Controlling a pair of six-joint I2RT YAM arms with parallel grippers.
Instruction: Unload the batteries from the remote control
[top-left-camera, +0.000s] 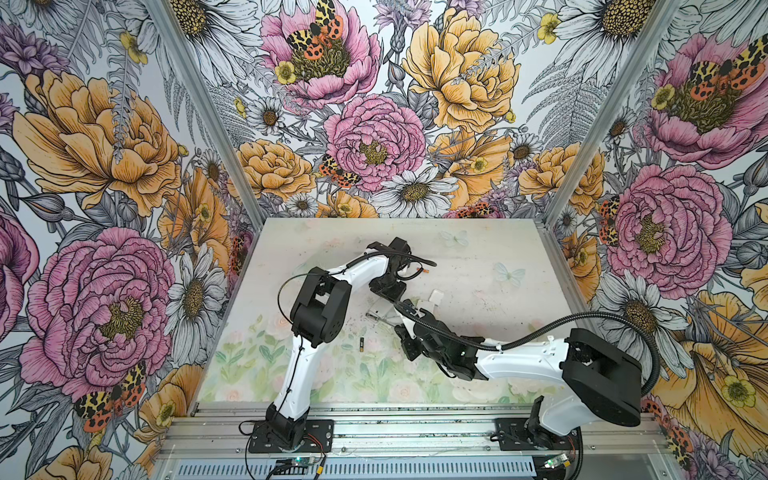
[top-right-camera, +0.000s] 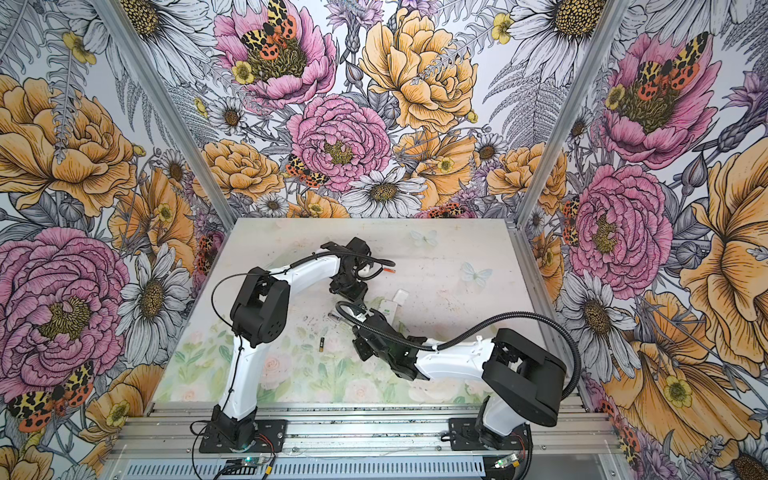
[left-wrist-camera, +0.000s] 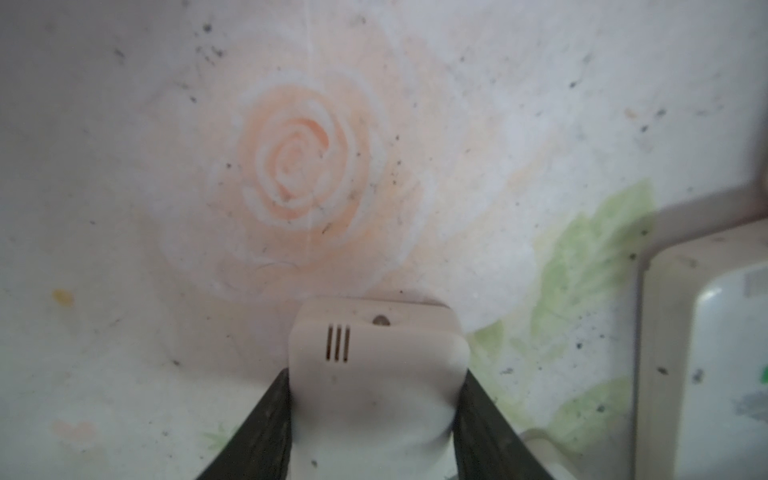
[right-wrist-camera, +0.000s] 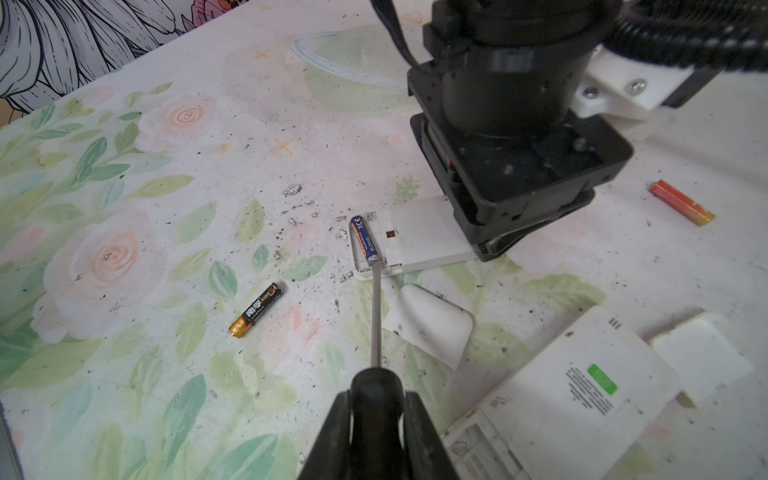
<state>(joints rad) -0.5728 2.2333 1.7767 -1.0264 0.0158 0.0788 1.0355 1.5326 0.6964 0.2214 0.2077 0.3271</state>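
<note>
The bench (right-wrist-camera: 124, 395) wears a pale print of peach roses and green leaves, flecked with black specks, and the walls (top-left-camera: 104, 166) carry big pink, amber and white flowers with orange-spotted moths. The black battery (right-wrist-camera: 257, 309) has a gold end, the blue battery (right-wrist-camera: 365, 240) white lettering, the orange-red battery (right-wrist-camera: 681, 203) a yellow tip. The remote (right-wrist-camera: 419, 241) is white; the screwdriver (right-wrist-camera: 376, 316) has a silver shaft and black handle.

left arm (top-left-camera: 297, 374) rises from near edge of surface (top-left-camera: 478, 257), elbow bent, wrist folded straight down; left claw (left-wrist-camera: 374, 415) clamped on remote (left-wrist-camera: 374, 365), jaws partway apart. right arm (top-left-camera: 519, 359) lies low, reaching from near-right corner to mid-surface; right claw (right-wrist-camera: 376, 415) pinched tight on screwdriver (right-wrist-camera: 376, 332) handle.
</note>
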